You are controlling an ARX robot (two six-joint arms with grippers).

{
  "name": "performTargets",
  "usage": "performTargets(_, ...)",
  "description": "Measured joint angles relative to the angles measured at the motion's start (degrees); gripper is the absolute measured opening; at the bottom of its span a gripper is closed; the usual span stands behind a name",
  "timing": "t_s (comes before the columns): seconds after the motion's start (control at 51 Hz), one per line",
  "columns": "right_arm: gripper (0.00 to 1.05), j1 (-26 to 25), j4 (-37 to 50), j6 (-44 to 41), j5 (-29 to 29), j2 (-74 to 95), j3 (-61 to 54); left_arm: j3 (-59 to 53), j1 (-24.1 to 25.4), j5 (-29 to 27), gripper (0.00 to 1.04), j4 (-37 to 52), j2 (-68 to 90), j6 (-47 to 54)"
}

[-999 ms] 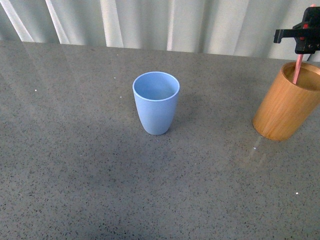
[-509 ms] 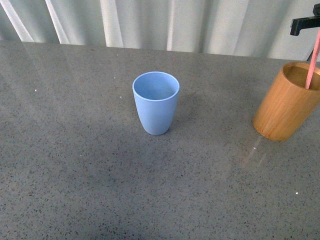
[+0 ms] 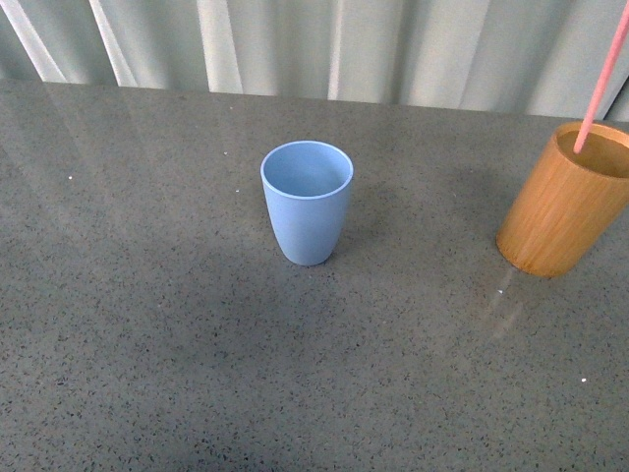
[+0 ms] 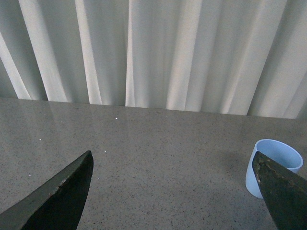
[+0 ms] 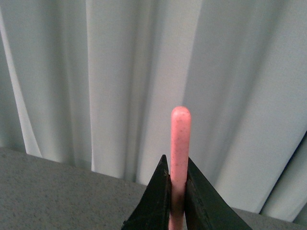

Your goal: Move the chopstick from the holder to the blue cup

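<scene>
Grey speckled table (image 3: 147, 344). Thick-walled orange-brown wooden holder (image 3: 560, 211) at right. Matte, tapered blue cup (image 3: 307, 202) upright mid-table, well apart. Thin pale pink chopstick (image 3: 601, 84), rounded top, tilted, lower tip at holder's mouth, pinched in right gripper (image 5: 177, 189). Left gripper (image 4: 171, 160) spread wide, empty.

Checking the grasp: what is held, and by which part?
The right gripper pinches the thin pale pink chopstick just below its rounded upper end; the left gripper holds nothing.

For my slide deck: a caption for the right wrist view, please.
Right gripper shut on the pink chopstick, its rounded end poking past the jaws, curtain behind.
</scene>
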Motion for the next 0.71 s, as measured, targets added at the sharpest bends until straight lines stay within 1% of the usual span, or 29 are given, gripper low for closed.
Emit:
performTargets(0.137, 0.03, 2.71, -3.54, 2.58, 1.05, -3.15, 2.21, 0.0, 0.0, 0.0, 0.98, 0.0, 0.0, 0.0)
performTargets(0.255, 0.03, 7.41, -5.05, 5.27, 1.29, -4.31, 5.01, 0.0, 0.0, 0.0, 0.98, 0.0, 0.0, 0.0)
performTargets(0.372, 0.03, 10.4, -5.66, 7.08, 1.6, -2.54, 6.91, 0.0, 0.0, 0.0, 0.98, 0.0, 0.0, 0.0)
performTargets(0.49, 0.03, 12.33, -5.79, 9.05, 2.14, 0.13, 8.44, 0.0, 0.0, 0.0, 0.98, 0.0, 0.0, 0.0)
performTargets(0.705, 0.03, 14.36, -5.77, 12.28, 2.71, 5.14, 10.16, 0.0, 0.0, 0.0, 0.98, 0.0, 0.0, 0.0)
